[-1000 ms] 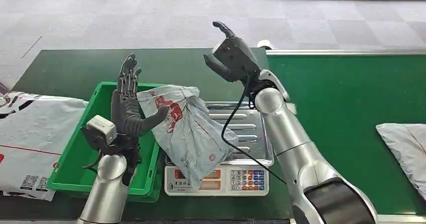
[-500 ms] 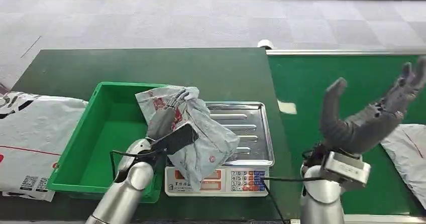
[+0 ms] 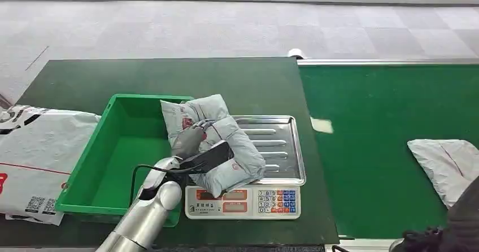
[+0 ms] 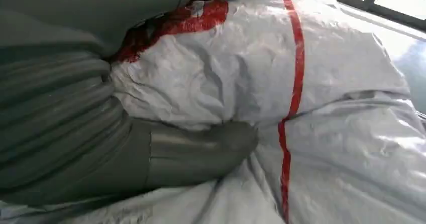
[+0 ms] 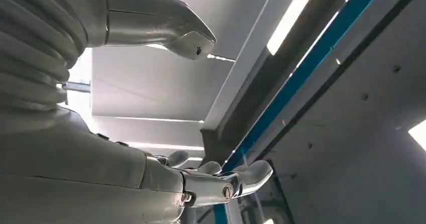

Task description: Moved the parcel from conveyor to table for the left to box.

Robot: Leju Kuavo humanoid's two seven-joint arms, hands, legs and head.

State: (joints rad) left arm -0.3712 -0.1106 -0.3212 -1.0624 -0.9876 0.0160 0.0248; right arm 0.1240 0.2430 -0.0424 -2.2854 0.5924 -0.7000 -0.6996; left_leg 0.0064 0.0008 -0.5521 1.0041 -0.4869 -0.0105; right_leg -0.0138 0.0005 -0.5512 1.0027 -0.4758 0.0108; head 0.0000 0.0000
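Head view: the left hand [image 3: 195,150] now grasps the parcel [image 3: 217,144] on the scale [image 3: 282,150] beside the bin [image 3: 121,150], near the tabletop's front edge; the right arm has withdrawn, so boxing falls to the left. Left wrist view: fingers [image 4: 201,151] press into the parcel. Right wrist view: the right hand [image 5: 201,113] is released, holding nothing.

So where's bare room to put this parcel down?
The green bin floor is bare, left of the left hand gripping the parcel. Dark table beyond the bin is free. The scale tray is half covered; a bag crowds the left edge.
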